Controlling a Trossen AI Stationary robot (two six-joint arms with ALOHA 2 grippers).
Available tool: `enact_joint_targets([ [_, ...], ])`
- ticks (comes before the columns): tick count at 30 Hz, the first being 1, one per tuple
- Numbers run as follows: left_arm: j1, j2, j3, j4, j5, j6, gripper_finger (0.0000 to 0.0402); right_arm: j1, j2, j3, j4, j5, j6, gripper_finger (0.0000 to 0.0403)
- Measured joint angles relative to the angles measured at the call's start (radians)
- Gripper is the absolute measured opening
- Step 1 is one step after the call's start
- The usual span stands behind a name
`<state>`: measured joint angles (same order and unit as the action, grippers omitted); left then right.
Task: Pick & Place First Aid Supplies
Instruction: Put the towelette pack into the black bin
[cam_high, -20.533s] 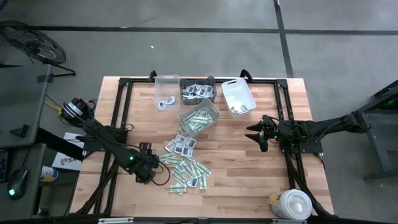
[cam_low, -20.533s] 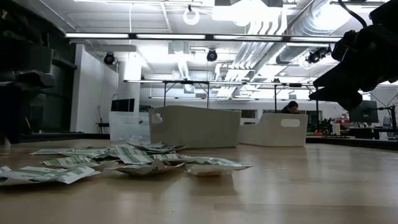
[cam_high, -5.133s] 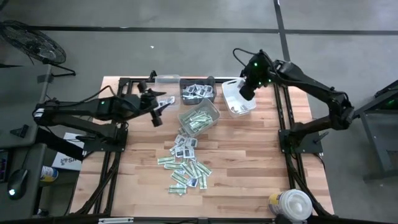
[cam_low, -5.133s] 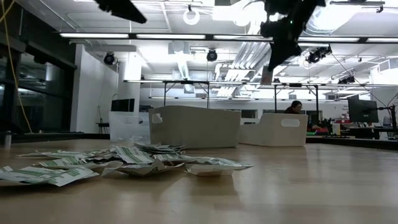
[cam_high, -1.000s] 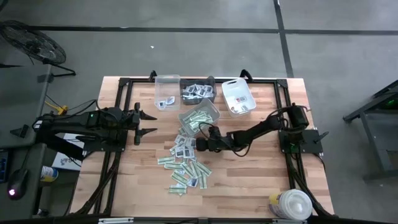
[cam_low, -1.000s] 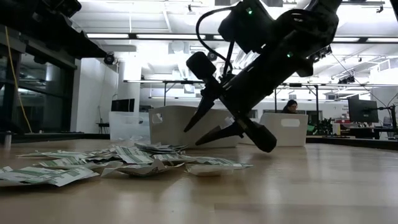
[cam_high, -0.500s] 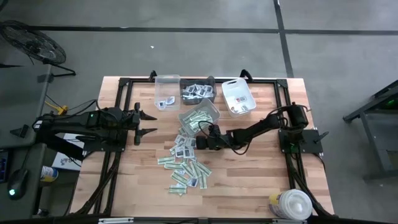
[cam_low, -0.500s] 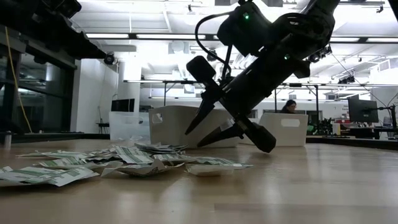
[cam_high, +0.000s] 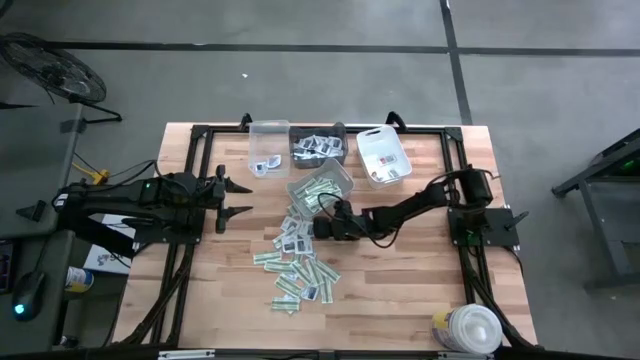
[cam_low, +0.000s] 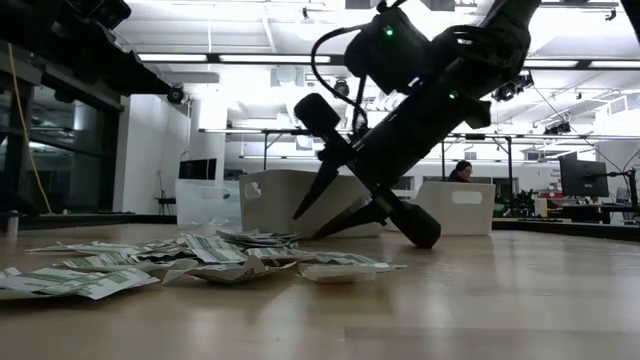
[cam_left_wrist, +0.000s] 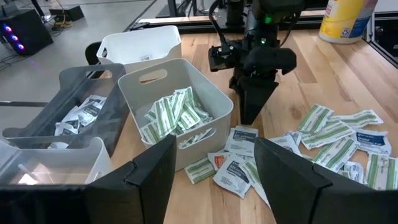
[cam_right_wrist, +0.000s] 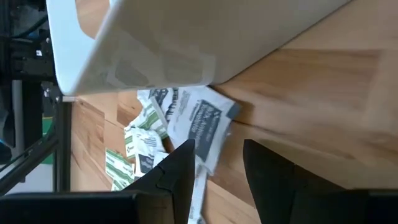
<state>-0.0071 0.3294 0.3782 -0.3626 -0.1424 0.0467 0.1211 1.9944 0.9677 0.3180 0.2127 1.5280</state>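
The first aid supplies (cam_high: 298, 262) lie as a loose pile of small flat packets on the wooden table, green-and-white strips and squarish white ones. My right gripper (cam_high: 316, 226) reaches in from the table's right and slants down at the pile's far end, beside the bin of green strips (cam_high: 322, 188). It is open, its fingertips (cam_low: 298, 212) just above the table. A white packet with dark print (cam_right_wrist: 202, 121) lies just ahead of the fingers, and I see no contact. My left gripper (cam_high: 238, 198) waits open at the table's left, held above it.
A clear bin (cam_high: 268, 148), a dark bin with white packets (cam_high: 318, 148) and a white bin (cam_high: 383, 155) stand along the far edge. A round white tub (cam_high: 468, 328) sits at the near right corner. Bare wood lies right of the pile.
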Motion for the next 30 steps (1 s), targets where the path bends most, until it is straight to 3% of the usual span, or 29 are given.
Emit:
enact_joint_targets([
  [8, 0.000, 0.000, 0.000, 0.001, 0.000, 0.000, 0.0215, -0.008, 0.023, 0.083, -0.109, -0.003, -0.002, 0.0129],
  [19, 0.000, 0.000, 0.000, 0.000, 0.000, -0.001, 0.0215, -0.023, 0.023, 0.085, -0.116, -0.011, -0.026, 0.0126],
  [30, 0.000, 0.000, 0.000, 0.000, 0.000, -0.004, 0.0215, -0.027, 0.023, 0.085, -0.121, -0.010, -0.067, 0.0043],
])
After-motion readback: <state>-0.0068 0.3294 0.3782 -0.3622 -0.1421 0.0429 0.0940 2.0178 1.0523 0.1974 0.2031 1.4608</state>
